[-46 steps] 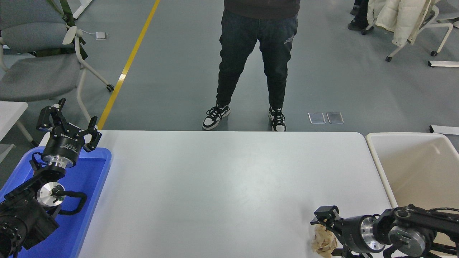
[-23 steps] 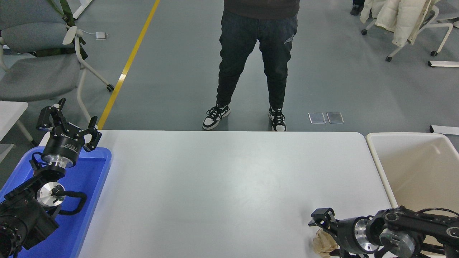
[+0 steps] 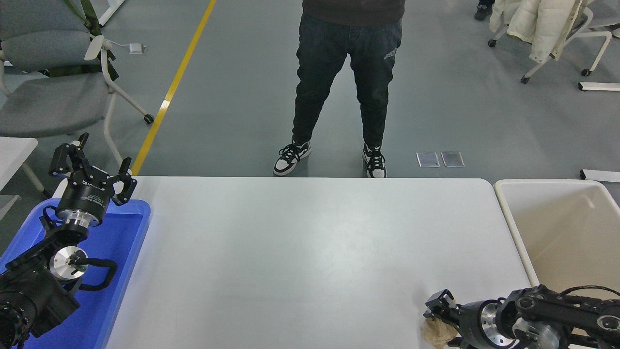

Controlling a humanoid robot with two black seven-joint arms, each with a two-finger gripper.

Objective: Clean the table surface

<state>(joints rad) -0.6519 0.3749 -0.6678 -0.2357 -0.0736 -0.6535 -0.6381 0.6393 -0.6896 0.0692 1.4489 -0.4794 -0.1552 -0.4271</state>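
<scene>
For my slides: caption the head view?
Right gripper at crumpled brown paper on white table, person opposite.

Counts: 1 white table surface (image 3: pixel 300 242). 1 blue tray (image 3: pixel 123 252) at left, 1 beige tub (image 3: pixel 557 228) at right. 1 crumpled brown paper wad (image 3: pixel 437 332). 2 black grippers: left gripper (image 3: pixel 92 169), right gripper (image 3: pixel 438 310). 1 person (image 3: pixel 346 87) standing at far side. 2 chairs: grey chair (image 3: pixel 48 92), coat-draped chair (image 3: pixel 552 29). 2 floor plates (image 3: pixel 440 159).

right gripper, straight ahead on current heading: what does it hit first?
The right gripper points mostly down, low over the white table surface. The crumpled tan paper wad sits right at its tip; beyond that, bare tabletop, though depth is unclear.
</scene>
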